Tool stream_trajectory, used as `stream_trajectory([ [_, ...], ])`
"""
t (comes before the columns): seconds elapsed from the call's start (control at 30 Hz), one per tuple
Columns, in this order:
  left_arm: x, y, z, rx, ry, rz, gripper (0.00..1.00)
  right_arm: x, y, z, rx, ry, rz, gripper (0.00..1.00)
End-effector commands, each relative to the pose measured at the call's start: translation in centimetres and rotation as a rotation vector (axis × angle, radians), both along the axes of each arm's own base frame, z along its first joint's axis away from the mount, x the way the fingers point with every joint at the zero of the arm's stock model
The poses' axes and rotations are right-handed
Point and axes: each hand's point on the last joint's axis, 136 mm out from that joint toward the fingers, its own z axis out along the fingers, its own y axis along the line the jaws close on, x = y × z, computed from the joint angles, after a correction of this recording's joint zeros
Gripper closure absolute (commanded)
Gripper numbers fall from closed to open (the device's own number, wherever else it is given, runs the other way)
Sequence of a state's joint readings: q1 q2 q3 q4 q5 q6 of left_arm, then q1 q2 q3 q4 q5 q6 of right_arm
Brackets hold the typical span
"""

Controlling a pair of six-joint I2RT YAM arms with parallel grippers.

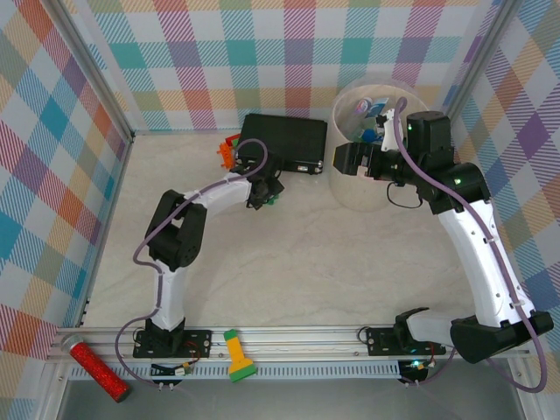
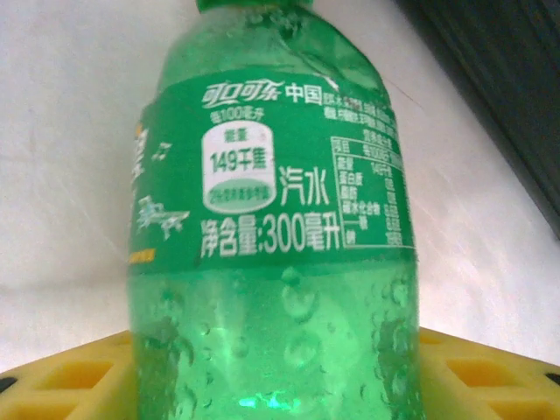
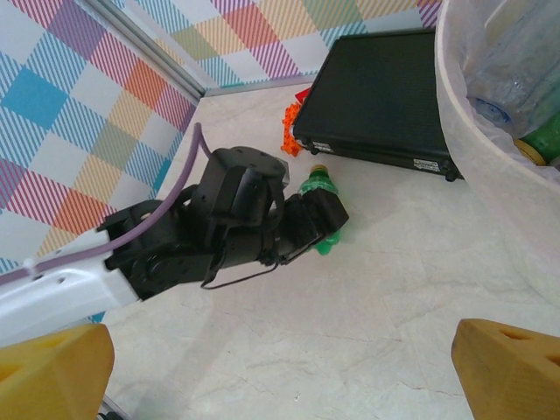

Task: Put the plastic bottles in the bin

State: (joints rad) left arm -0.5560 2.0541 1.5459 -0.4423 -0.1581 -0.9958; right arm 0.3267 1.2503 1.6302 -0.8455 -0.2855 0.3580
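A green plastic bottle (image 2: 271, 219) with a green label lies on the table just in front of the black case. My left gripper (image 2: 280, 381) is closing on its lower body, a yellow finger (image 2: 61, 376) on each side. From the right wrist view, the left gripper (image 3: 319, 219) covers the bottle (image 3: 315, 186) so that only its ends stick out. The bin (image 1: 359, 188) stands at the back right and holds several bottles (image 1: 372, 109). My right gripper (image 1: 346, 160) hovers open by the bin's left side, with nothing between its fingers (image 3: 52, 367).
A flat black case (image 1: 284, 140) lies behind the left gripper, with an orange toy (image 1: 227, 149) at its left corner. A red glittery cylinder (image 1: 98, 369) and a yellow-green flashlight (image 1: 236, 354) lie at the near rail. Checked walls enclose the table.
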Motion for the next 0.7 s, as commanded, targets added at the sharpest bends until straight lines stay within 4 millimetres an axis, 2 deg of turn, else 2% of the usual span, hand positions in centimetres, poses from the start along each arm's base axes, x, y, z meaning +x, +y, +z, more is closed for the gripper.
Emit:
stream_trajectory([
  [0.0,-1.6,-1.4,4.4,0.011,-0.09,-0.133,0.4,0.7,0.4,0.5,0.032,-0.018,0.005,0.01],
  [0.23,-4.1,-1.3,6.1,-0.012,-0.123,-0.181,0.42,1.1,1.2,0.5,0.092,-0.013,0.028,0.01],
  [0.33,-4.7,-1.8,7.8,-0.031,-0.171,-0.216,0.42,1.1,1.6,0.5,0.116,0.001,0.035,0.01],
  [0.37,-4.8,-2.1,8.5,-0.041,-0.193,-0.232,0.42,1.1,1.7,0.5,0.125,0.006,0.04,0.01],
  [0.43,-5.2,-2.6,10.2,-0.061,-0.241,-0.27,0.49,1.2,2.0,0.5,0.144,0.017,0.048,0.01],
  [0.67,-6.9,-4.2,17.2,-0.134,-0.435,-0.369,0.48,1.7,3.6,0.5,0.23,0.073,0.098,0.01],
])
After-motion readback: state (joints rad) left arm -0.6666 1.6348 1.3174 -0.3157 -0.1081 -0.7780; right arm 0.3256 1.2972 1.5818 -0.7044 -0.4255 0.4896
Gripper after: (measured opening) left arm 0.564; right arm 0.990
